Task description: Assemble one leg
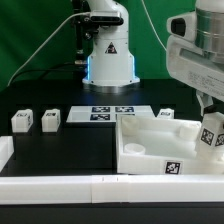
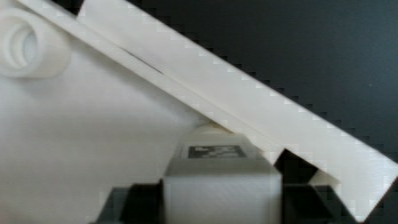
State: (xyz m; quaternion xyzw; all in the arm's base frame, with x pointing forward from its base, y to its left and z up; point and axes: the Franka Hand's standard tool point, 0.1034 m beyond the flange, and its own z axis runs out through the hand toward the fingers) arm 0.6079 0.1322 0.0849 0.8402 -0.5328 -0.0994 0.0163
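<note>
My gripper [image 1: 208, 116] is at the exterior view's right, shut on one leg [image 1: 212, 136], a small white square post with a black-and-white tag. It holds the leg just above the near right corner of the large white panel [image 1: 150, 150]. In the wrist view the leg [image 2: 221, 185] sits between the dark fingers [image 2: 135, 203], tag facing the camera, over the panel's raised rim [image 2: 231, 80]. A round corner socket [image 2: 25, 50] shows further along. Two loose legs [image 1: 20, 121] [image 1: 50, 119] stand at the exterior view's left. A third [image 1: 166, 115] stands behind the panel.
The marker board [image 1: 112, 112] lies in front of the robot base [image 1: 108, 55]. A long white rail [image 1: 100, 186] runs along the table's front edge. A white block [image 1: 5, 150] sits at the far left.
</note>
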